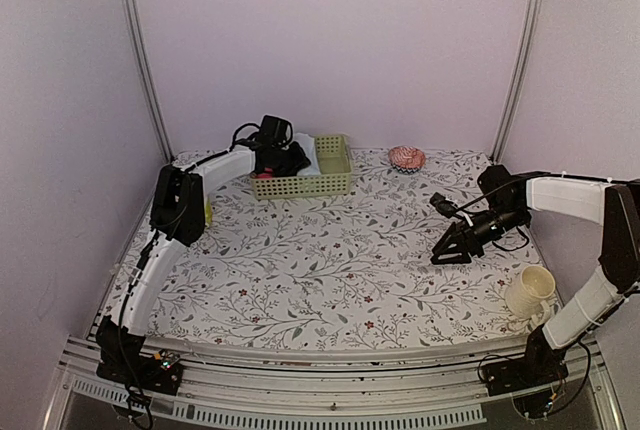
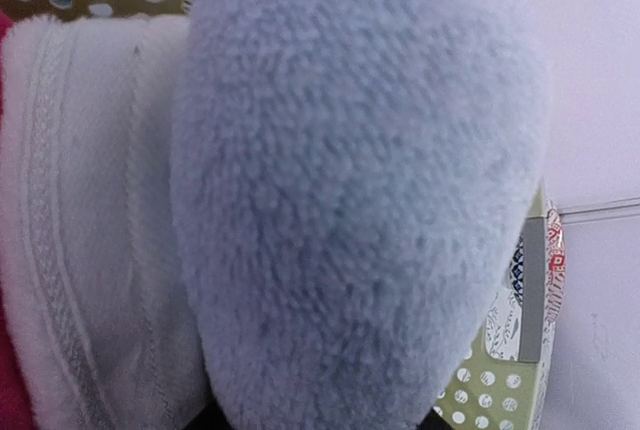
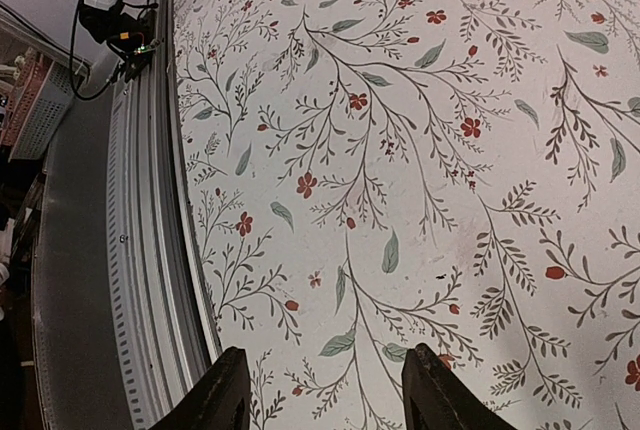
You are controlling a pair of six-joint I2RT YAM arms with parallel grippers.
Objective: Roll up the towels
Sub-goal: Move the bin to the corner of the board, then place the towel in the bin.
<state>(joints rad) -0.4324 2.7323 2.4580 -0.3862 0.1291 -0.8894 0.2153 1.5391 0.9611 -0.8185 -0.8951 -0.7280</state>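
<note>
Where the light blue towel (image 2: 360,200) sits: inside the basket (image 1: 330,185) at the back of the table (image 1: 330,280), bunched into a rounded lump. In the left wrist view a white cloth (image 2: 80,230) presses against its left side.
Left gripper (image 1: 275,158): it is down in the basket's left end, right on top of that towel. The fleece fills your wrist camera and hides the fingers, so you cannot tell whether they are parted or have cloth between them.
Right gripper (image 3: 325,395): it hovers low over bare tablecloth on the right side, with its jaws about half open and nothing held.
Key relation: the towel lies directly in front of the left tool, touching or nearly so. It is well apart from the right one, across the table, so the left arm is the one to lift it out.
Long axis: none to read yet. The towel is a lump, taller than wide in the wrist view, and needs laying flat before any edge can be rolled.
Second towel: you cannot pick out the yellow-green one with any certainty in these views.
Leave alone: the pink roll (image 1: 406,157) at the back and the cream-white roll (image 1: 530,292) by the right arm's base.
Risk, as a judgement: the white cloth sits so tight against the blue that a blind pinch may drag both out.
</note>
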